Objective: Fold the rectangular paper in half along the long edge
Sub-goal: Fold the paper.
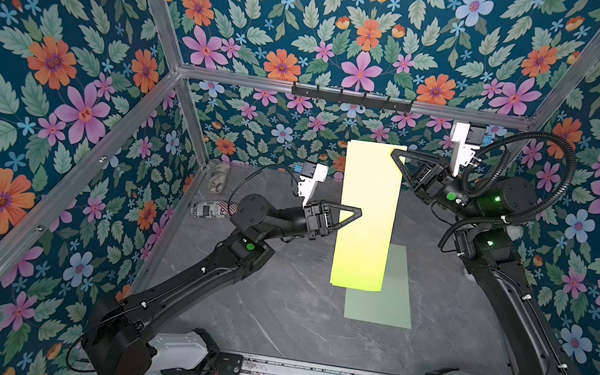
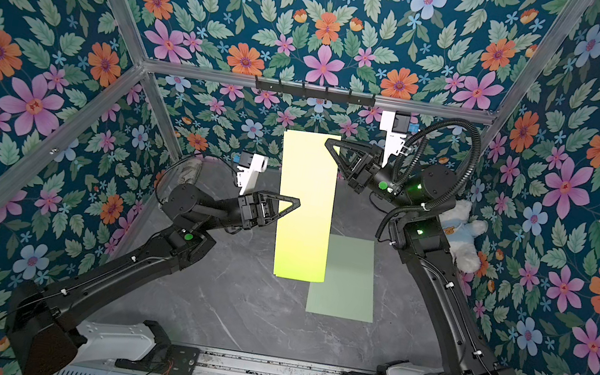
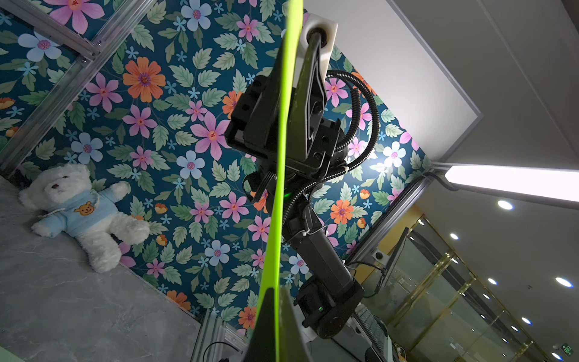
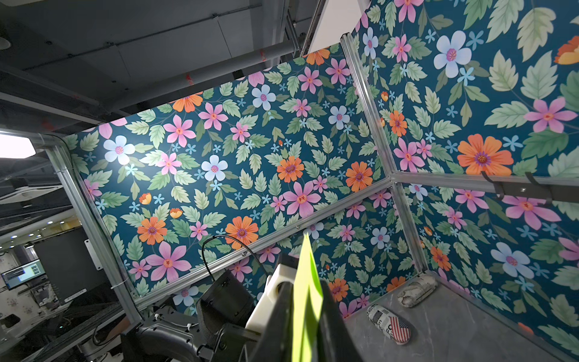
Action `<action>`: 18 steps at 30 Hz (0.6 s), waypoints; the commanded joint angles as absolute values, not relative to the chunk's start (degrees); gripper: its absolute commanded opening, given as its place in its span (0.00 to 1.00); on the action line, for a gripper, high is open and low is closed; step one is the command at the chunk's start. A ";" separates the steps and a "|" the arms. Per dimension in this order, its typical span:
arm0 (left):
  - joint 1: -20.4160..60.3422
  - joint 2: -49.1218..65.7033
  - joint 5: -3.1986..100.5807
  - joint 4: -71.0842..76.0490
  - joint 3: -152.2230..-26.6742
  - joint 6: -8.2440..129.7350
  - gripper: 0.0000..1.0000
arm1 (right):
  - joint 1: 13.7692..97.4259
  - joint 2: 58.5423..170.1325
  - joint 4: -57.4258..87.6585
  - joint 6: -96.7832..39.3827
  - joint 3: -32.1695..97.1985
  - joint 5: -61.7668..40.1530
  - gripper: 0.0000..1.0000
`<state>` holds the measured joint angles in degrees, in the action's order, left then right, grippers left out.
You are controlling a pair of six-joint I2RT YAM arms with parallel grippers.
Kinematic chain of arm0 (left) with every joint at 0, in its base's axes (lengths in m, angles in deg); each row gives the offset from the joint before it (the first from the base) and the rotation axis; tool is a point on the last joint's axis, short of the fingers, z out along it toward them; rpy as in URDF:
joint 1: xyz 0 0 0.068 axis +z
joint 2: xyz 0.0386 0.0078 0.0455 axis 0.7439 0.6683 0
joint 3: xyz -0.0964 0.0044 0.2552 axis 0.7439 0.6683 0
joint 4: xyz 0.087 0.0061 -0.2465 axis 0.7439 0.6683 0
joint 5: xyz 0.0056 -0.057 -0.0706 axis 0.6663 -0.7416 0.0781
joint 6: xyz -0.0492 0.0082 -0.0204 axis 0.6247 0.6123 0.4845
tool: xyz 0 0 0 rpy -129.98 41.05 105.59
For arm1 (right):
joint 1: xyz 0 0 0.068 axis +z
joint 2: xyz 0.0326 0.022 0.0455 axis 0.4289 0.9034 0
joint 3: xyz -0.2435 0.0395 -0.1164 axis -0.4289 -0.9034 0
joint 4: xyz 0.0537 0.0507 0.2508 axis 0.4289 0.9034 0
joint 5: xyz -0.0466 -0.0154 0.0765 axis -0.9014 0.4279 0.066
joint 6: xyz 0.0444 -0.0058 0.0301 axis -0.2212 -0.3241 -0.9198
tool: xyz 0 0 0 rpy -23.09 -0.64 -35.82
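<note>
In both top views a long yellow-green rectangular paper is held in the air above the grey table. Two layers show at its near end. My left gripper is shut on the middle of its left long edge. My right gripper is shut on its far right corner. The left wrist view shows the paper edge-on, running from my left gripper to the right one. In the right wrist view the paper sticks out between the shut jaws of my right gripper.
A pale green sheet lies flat on the table, partly under the held paper. Two wrapped rolls lie at the far left corner. A white teddy bear leans on the right wall. A hook rack hangs on the back wall.
</note>
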<state>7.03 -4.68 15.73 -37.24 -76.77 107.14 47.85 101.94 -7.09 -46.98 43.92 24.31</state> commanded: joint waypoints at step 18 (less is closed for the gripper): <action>9.78 -6.94 21.40 -17.93 -70.64 95.86 0.00 | 45.30 96.97 12.66 -30.66 41.60 -4.77 0.53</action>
